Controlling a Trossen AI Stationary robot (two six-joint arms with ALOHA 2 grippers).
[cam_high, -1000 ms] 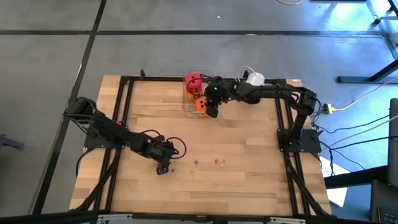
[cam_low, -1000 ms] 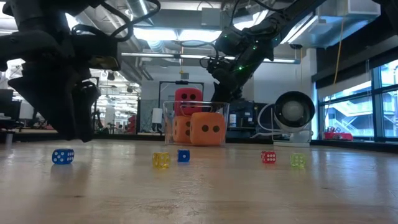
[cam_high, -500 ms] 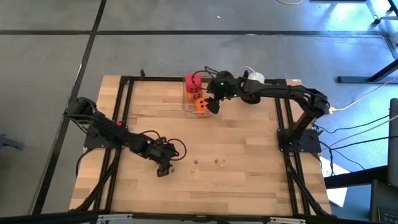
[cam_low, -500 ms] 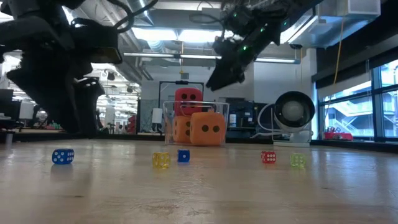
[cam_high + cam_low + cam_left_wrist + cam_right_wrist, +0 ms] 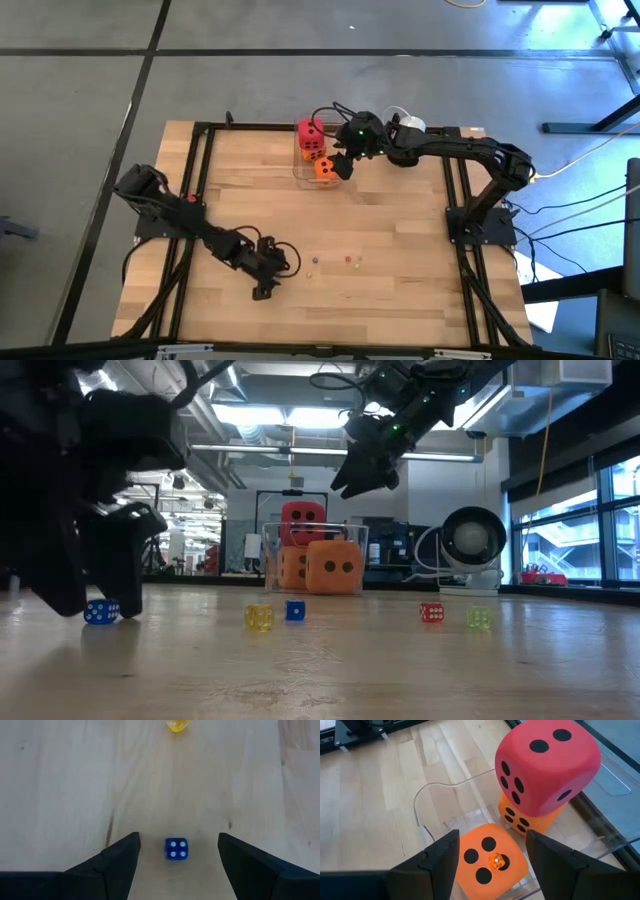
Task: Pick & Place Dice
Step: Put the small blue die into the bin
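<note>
Three big dice sit in a clear container (image 5: 433,787) near the far edge. The red one (image 5: 545,767) rests on an orange one (image 5: 520,820), and a second orange one (image 5: 490,862) stands in front. A tiny orange die (image 5: 496,861) lies on that front cube's top face. My right gripper (image 5: 492,840) (image 5: 342,166) hangs open above them and touches nothing. My left gripper (image 5: 178,837) (image 5: 262,291) is open and low over the table. Its fingers stand on either side of a small blue die (image 5: 176,849) (image 5: 100,611) without touching it.
More small dice lie on the wood: yellow (image 5: 259,617) (image 5: 177,725), blue (image 5: 295,610), red (image 5: 431,612) and pale green (image 5: 478,617). A black frame (image 5: 200,150) borders the table. A white round device (image 5: 409,126) stands at the far edge, beside the right arm.
My left gripper has moved toward the table's near edge and come down, so its fingers now straddle the small blue die. My right gripper has risen straight up above the big dice.
</note>
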